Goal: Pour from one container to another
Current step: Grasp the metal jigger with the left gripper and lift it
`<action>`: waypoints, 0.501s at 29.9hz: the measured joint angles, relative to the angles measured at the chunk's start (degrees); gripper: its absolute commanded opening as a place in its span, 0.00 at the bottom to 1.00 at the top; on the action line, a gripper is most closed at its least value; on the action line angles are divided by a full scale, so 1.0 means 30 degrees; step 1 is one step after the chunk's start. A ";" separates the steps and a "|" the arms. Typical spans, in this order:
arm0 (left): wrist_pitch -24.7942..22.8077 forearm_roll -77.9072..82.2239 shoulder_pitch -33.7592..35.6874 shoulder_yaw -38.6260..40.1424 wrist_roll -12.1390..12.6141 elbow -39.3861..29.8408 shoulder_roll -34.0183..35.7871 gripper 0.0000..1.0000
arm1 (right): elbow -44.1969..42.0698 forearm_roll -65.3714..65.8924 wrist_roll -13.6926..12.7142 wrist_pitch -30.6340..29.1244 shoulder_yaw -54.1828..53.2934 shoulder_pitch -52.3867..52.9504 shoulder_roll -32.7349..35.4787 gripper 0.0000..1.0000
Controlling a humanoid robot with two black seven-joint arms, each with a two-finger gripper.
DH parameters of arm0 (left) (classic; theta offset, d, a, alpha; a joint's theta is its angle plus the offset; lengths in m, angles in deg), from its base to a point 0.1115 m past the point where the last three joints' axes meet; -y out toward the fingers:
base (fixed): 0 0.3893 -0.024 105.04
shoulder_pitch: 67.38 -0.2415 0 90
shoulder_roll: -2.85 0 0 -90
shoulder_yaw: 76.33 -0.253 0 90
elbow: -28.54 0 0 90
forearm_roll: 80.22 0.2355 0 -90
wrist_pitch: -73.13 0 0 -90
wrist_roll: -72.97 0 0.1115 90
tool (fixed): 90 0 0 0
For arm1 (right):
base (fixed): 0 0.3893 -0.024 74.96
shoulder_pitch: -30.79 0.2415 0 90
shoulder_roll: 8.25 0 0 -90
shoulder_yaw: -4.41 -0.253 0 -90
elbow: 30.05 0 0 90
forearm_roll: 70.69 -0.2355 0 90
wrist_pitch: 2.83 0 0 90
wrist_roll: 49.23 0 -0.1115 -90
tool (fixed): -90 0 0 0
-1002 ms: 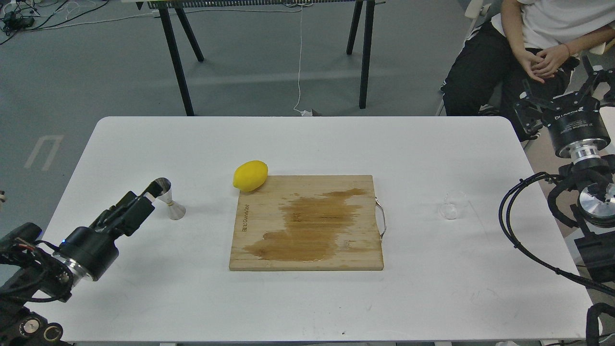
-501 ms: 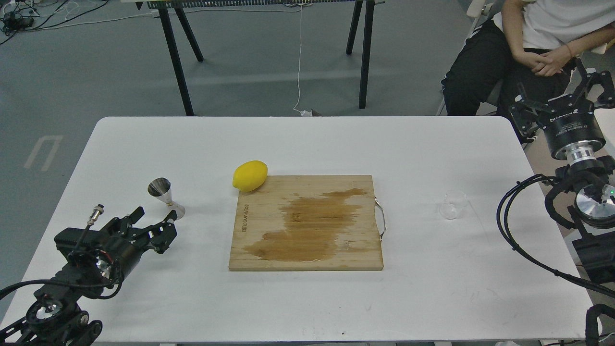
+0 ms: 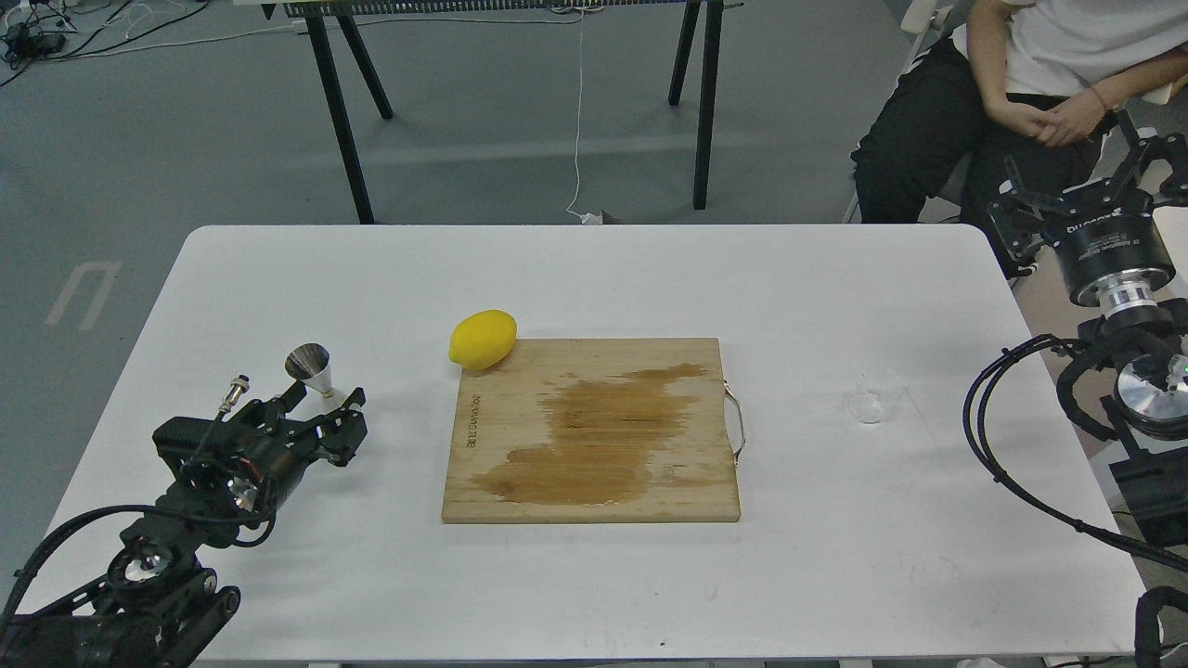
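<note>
Jigger [image 3: 313, 369] at left gripper [image 3: 325, 429]; glass cup [image 3: 875, 394] far right on desk [image 3: 594, 278].
Left gripper open, empty, straddling jigger's base. Right gripper [image 3: 1086, 190] raised beyond the desk, open, empty, nearer the cup.

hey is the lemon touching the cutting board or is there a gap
Touching. The head view shows the lemon lying against the far left corner of the cutting board, with no strip of white table between them.

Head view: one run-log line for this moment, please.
left gripper: open, straddling jigger base | right gripper: open, off-table | glass cup: untouched | pour: not started
</note>
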 measured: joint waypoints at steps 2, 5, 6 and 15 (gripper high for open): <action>-0.0031 0.0000 0.0149 0.0001 -0.0004 0.0583 -0.0236 0.35 | -0.0002 0.0000 0.0000 0.0000 0.0016 -0.0009 0.0001 1.00; 0.0032 -0.0017 0.0254 0.0025 -0.0102 0.1211 -0.0483 0.23 | -0.0028 0.0000 0.0000 0.0000 0.0070 -0.0013 0.0005 1.00; 0.0097 -0.0022 0.0295 0.0039 -0.0125 0.1302 -0.0519 0.22 | -0.0030 0.0000 0.0000 0.0000 0.0090 -0.0013 0.0005 1.00; 0.0658 -0.0029 0.0739 0.0124 0.0016 0.1431 -0.0562 0.07 | -0.0034 -0.0001 0.0000 0.0000 0.0093 -0.0154 0.0033 1.00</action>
